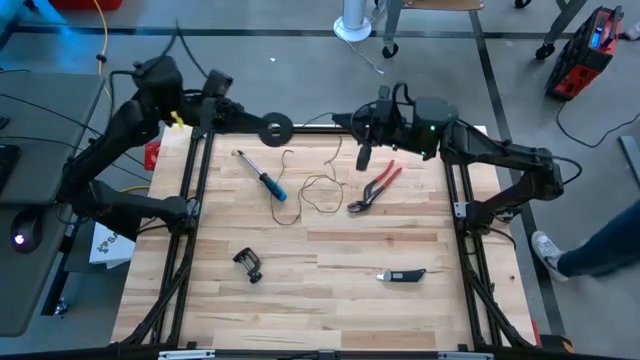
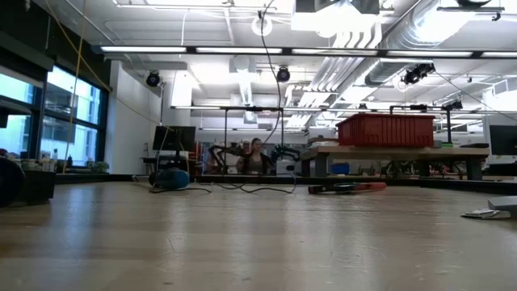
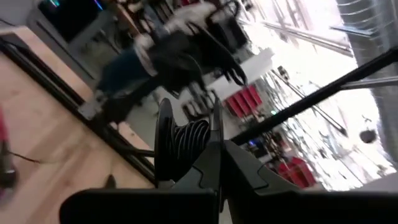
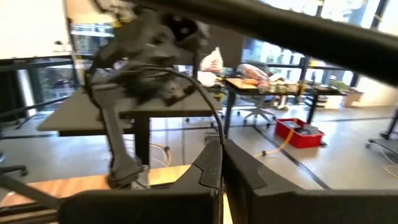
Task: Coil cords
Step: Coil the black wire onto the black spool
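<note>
Tabletop (image 1: 330, 300) contents, high view: one reel (image 1: 275, 128), one cord (image 1: 318, 185), one blue-handled screwdriver (image 1: 262, 177), one red pliers (image 1: 376, 186), one black clamp (image 1: 248, 264), one dark knife-like item (image 1: 402, 274). Reel: round, black, at 11 o'clock by the far edge, disc flat, clamped edge-on in the left tool (image 3: 214, 152). Cord: hair-thin, looping at 12 o'clock, long axis running 12 to 6. Right tool (image 1: 364, 155): fingers together, above the pliers at 1 o'clock; whether it pinches the cord cannot be told.
</note>
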